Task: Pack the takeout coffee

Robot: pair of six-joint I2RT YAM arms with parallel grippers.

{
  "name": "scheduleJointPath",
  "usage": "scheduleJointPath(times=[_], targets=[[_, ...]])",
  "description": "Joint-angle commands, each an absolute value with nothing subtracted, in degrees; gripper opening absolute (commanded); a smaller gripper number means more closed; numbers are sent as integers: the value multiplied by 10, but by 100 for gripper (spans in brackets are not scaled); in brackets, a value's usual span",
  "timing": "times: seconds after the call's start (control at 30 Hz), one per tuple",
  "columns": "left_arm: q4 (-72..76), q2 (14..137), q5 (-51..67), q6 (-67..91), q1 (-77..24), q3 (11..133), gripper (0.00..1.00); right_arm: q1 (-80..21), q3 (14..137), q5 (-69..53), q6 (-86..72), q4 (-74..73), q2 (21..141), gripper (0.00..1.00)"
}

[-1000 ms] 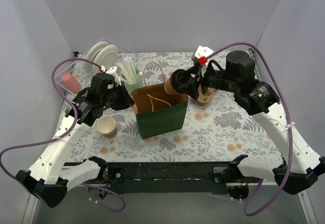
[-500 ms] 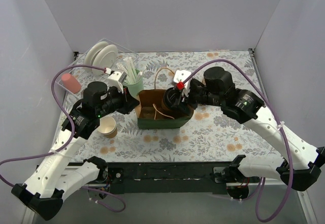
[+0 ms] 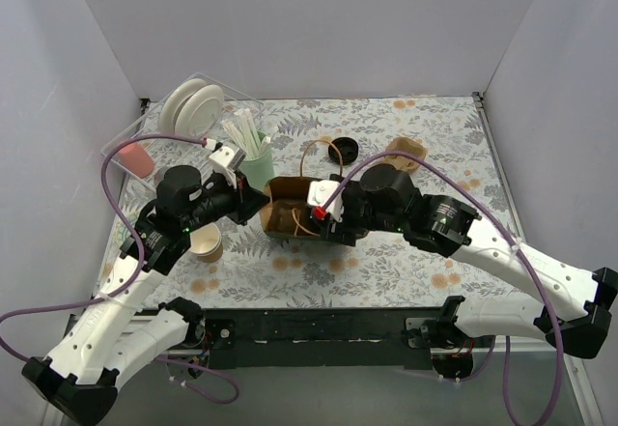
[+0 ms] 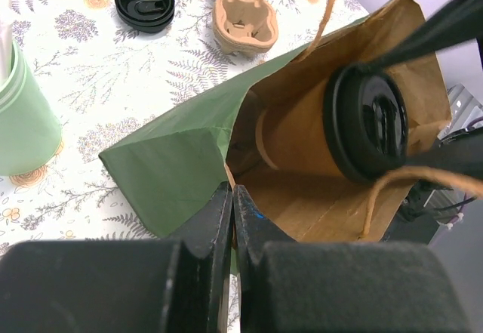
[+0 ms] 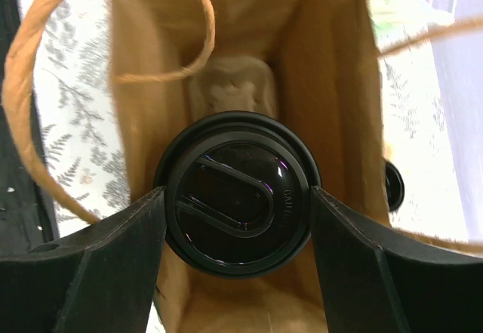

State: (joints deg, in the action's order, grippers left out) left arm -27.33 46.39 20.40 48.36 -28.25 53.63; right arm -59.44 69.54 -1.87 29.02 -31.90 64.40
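The right end effector gripped the takeout coffee inside the paper bag; the left end effector pinched the bag's left rim. The cup seemingly hung unseated, so next: lower, then release.

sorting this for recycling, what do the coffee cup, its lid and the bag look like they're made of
Lid: glossy black plastic by the look, with sharp highlights and moulded ridges.
Takeout coffee cup: matte brown paper wall, probably kraft; any lining cannot be seen.
Bag: paper, matte green outside and raw brown inside, with crisp creases and twisted handles.
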Motion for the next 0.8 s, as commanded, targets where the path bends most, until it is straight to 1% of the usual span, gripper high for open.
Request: scheduleJointPath(times=[0.0,0.07,0.23,0.33,0.47,0.57,0.77], targets=[[-261,447,213,474,-282,529,0,-637,689,-4,307,-265,615,42],[-260,439,216,474,-282,521,0,-657,687,-4,301,-258,615,41],[-238,403,200,472,-282,483,0,-722,643,57,305,-247,616,42],[-230,380,213,455,-283,468,0,-727,606,97,308,-227,607,43],[-241,364,241,439,-282,458,0,-727,585,138,320,-198,605,43],[-242,358,281,431,-283,448,0,-727,584,137,330,-190,614,43],[-233,332,303,411,-282,430,0,-727,582,131,343,-174,634,43]])
